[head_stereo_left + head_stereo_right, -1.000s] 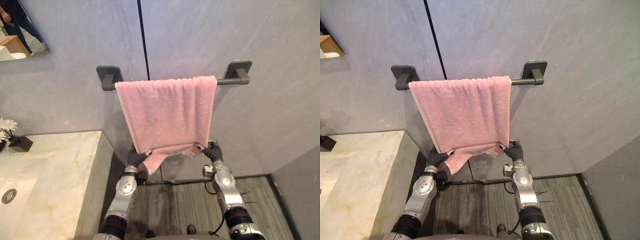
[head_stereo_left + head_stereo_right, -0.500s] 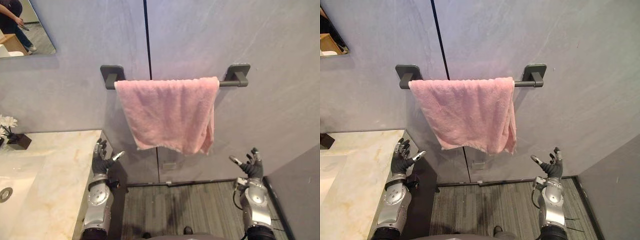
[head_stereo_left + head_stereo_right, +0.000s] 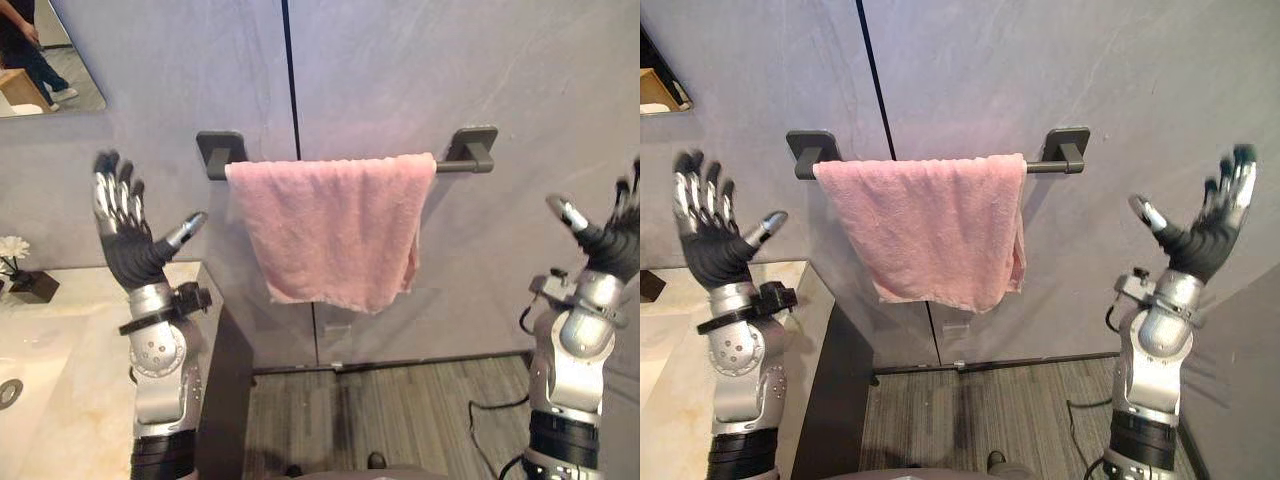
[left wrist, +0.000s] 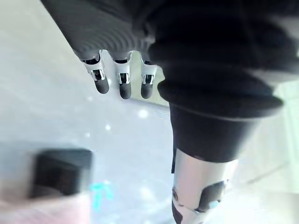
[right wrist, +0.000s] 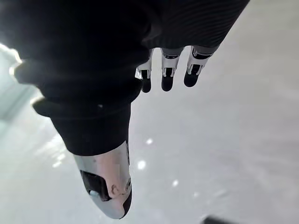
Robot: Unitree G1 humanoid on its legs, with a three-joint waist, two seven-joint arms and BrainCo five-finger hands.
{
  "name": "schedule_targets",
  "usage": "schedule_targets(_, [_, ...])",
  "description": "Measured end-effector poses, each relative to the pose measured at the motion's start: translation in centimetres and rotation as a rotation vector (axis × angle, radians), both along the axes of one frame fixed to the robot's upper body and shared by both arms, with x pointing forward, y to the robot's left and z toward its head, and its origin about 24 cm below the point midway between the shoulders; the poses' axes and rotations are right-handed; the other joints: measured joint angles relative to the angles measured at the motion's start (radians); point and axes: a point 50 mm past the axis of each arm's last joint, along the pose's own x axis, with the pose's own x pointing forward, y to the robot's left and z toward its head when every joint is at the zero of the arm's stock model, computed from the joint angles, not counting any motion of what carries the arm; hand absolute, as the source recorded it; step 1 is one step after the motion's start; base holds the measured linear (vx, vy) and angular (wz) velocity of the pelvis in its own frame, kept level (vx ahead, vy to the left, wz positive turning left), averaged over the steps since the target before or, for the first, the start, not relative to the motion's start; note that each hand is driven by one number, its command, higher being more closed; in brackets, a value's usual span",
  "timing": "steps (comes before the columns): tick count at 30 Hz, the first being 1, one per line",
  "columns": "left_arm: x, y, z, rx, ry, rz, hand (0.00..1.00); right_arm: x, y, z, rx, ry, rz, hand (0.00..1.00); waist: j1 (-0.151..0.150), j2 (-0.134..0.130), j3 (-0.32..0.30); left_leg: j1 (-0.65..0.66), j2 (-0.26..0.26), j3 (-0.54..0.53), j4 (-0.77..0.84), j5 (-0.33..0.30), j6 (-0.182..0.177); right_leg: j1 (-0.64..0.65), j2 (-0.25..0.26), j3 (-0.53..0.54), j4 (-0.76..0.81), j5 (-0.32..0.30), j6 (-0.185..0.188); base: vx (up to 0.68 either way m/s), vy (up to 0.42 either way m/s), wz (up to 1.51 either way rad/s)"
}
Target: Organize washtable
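A pink towel [image 3: 335,230] hangs folded over the dark grey towel bar [image 3: 460,160] on the grey wall, its lower edge uneven. My left hand [image 3: 125,240] is raised to the left of the towel, above the washtable's edge, open with straight spread fingers and holding nothing. My right hand [image 3: 612,240] is raised far to the right of the towel, also open and empty. In the left wrist view the fingers [image 4: 121,84] are straight and point toward the wall; the right wrist view shows the right fingers [image 5: 167,77] likewise straight.
The marble washtable [image 3: 90,340] with a sink drain [image 3: 5,392] lies at lower left; a small white flower in a dark pot [image 3: 22,280] stands at its back. A mirror [image 3: 40,60] at upper left reflects a person. Grey plank floor [image 3: 400,410] lies below the towel.
Both hands let go of the towel's lower corners one second ago, then rose apart to shoulder height with open fingers. The towel now hangs free on the bar.
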Motion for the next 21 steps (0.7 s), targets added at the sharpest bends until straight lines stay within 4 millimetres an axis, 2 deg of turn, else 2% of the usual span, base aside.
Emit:
schedule_targets(1, [-0.3,-0.9,1.3,0.010,-0.068,-0.086,0.00,0.1,1.7,1.4,-0.063,-0.060,0.086,0.00,0.000,0.000,0.000,0.002,0.000,0.002,0.000,0.000,0.000,0.000,0.001,0.002,0.001,0.000,0.000,-0.04,-0.017,-0.04])
schedule_targets(2, [-0.4,-1.5,1.9,0.016,-0.106,-0.149,0.00,0.1,2.9,2.1,-0.105,-0.088,0.145,0.00,0.001,0.001,-0.001,0.003,0.000,0.004,0.000,0.000,0.000,0.001,0.001,0.004,0.001,0.000,0.000,-0.04,-0.015,-0.05])
schedule_targets(4, [-0.3,-3.5,3.4,0.049,-0.180,-0.357,0.00,0.3,6.6,3.7,-0.238,-0.154,0.349,0.00,0.009,0.005,-0.003,0.005,-0.001,0.007,0.000,0.000,0.000,0.000,0.003,0.009,0.003,0.002,-0.001,-0.05,-0.014,-0.06])
schedule_targets(6, [0.1,-5.1,4.0,0.083,-0.188,-0.524,0.00,0.4,9.4,4.2,-0.327,-0.162,0.545,0.00,0.021,0.009,-0.006,0.006,-0.001,0.014,0.000,0.000,0.000,-0.001,0.004,0.016,0.003,0.004,-0.001,-0.04,-0.012,-0.08])
schedule_targets(7, [0.2,-5.6,4.0,0.095,-0.184,-0.567,0.00,0.4,10.1,4.3,-0.352,-0.159,0.598,0.00,0.023,0.010,-0.007,0.006,-0.001,0.014,0.000,0.000,0.000,-0.001,0.004,0.017,0.003,0.004,-0.001,-0.04,-0.018,-0.04])
schedule_targets(9, [0.4,-6.9,3.4,0.153,-0.144,-0.674,0.00,0.5,12.3,3.9,-0.413,-0.127,0.770,0.00,0.026,0.012,-0.008,0.006,-0.002,0.015,-0.001,0.000,0.000,-0.002,0.004,0.017,0.003,0.004,-0.001,-0.02,-0.008,0.00])
schedule_targets(13, [2.1,-7.2,0.8,0.186,0.018,-0.702,0.00,1.4,13.7,1.7,-0.471,0.009,0.908,0.00,0.028,0.013,-0.008,0.003,-0.002,0.018,-0.003,0.000,0.000,-0.008,0.005,0.020,0.003,0.004,-0.001,-0.01,-0.009,-0.03])
schedule_targets(15, [3.0,-7.5,-1.0,0.194,0.121,-0.710,0.00,2.0,14.2,-0.1,-0.532,0.125,0.956,0.00,0.027,0.013,-0.009,-0.006,-0.003,0.021,-0.004,0.001,0.001,-0.019,0.004,0.023,0.004,0.007,0.000,-0.02,-0.019,-0.05])
schedule_targets(16, [3.3,-7.8,-2.0,0.198,0.177,-0.717,0.00,2.4,14.3,-1.2,-0.560,0.191,0.971,0.00,0.027,0.013,-0.009,-0.010,-0.003,0.021,-0.004,0.001,0.001,-0.023,0.004,0.023,0.003,0.008,0.000,0.00,0.000,0.00])
schedule_targets(17, [3.4,-7.8,-2.4,0.204,0.199,-0.717,0.00,2.5,14.3,-1.8,-0.573,0.224,0.978,0.00,0.026,0.013,-0.009,-0.010,-0.003,0.021,-0.005,0.001,0.001,-0.024,0.004,0.023,0.003,0.008,0.000,0.00,0.000,0.00])
schedule_targets(21, [3.7,-8.4,-4.4,0.265,0.280,-0.713,0.00,3.3,13.4,-6.0,-0.605,0.455,0.983,0.00,0.030,0.013,-0.009,-0.014,-0.002,0.021,-0.010,0.001,0.001,-0.029,0.006,0.023,0.003,0.008,0.000,-0.01,-0.016,0.00])
